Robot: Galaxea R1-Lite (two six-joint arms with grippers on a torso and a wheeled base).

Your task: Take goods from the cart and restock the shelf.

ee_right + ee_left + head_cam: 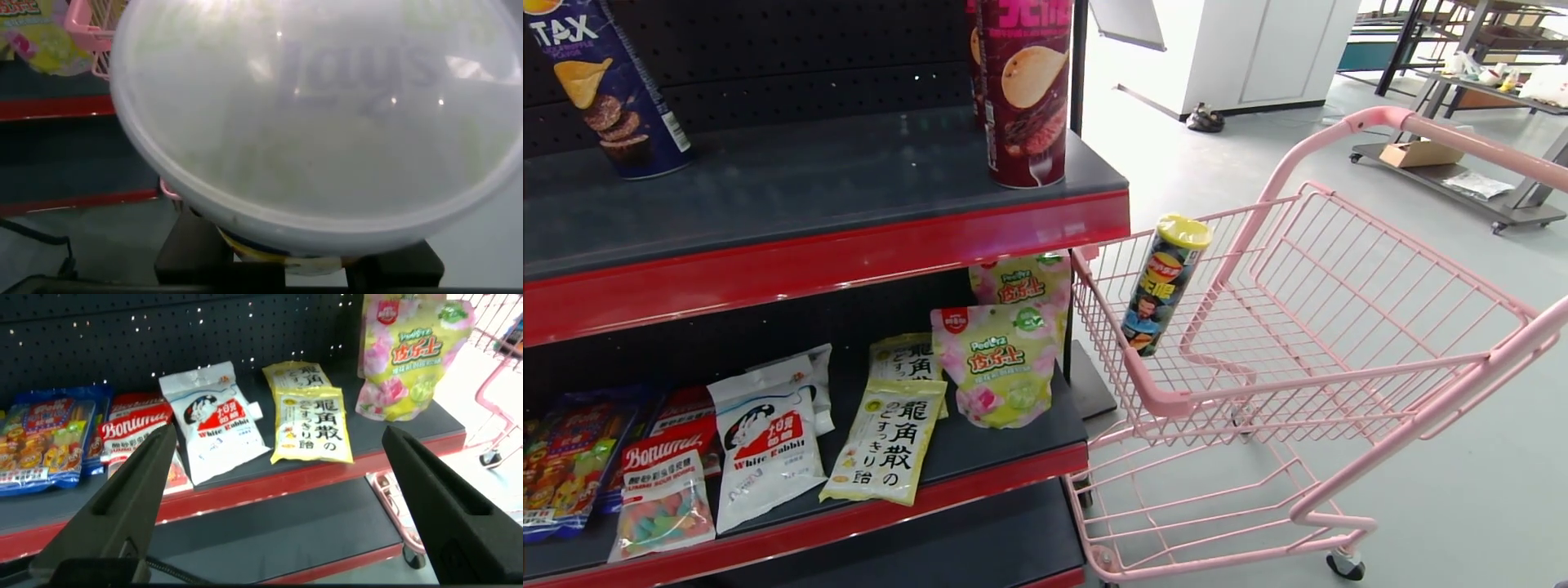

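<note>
Grip: pinching chip can (319, 122) in right gripper (294, 261), lid-end toward wrist, beside pink cart (86, 20); holding left gripper (279, 433) spread before shelf (245, 483).

Grey floor (1462, 490); white cabinet (1258, 49) behind; wheeled metal rack (1503, 204) far right, cardboard box (1421, 153) on it

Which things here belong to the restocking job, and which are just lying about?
Job: cart, chip can inside it, held can, upper shelf.
Lying about: cardboard box, papers, dark bundle behind the cart.
</note>
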